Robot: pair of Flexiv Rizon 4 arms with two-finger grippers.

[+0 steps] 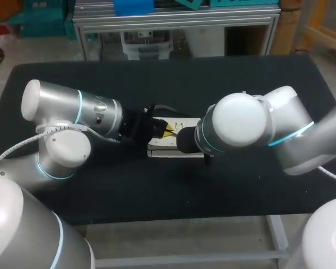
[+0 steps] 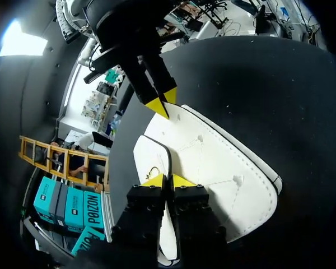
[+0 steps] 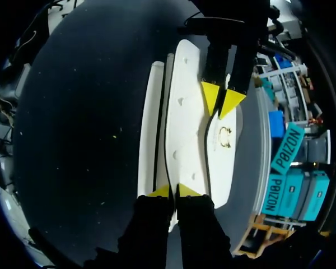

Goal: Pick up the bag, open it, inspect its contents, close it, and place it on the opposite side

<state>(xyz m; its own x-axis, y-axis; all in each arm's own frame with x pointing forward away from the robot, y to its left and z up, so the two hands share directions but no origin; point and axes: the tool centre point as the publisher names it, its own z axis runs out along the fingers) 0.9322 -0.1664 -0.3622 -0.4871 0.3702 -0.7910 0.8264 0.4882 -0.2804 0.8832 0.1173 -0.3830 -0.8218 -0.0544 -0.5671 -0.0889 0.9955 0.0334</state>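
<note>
Centrally on our table (image 1: pixel 157 84) lies the white bag (image 1: pixel 165 148). Our left gripper (image 2: pixel 168 180) clamps it near the middle, our right gripper (image 3: pixel 172 191) at one end.

The bag (image 1: pixel 171 150) lies on the table (image 1: pixel 157 84), left gripper (image 1: pixel 167 130) near its middle, right gripper (image 3: pixel 172 191) at its right.

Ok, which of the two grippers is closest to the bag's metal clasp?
The left gripper: the clasp lies right beside its yellow tips, while the right gripper is at the far end of the bag.
</note>
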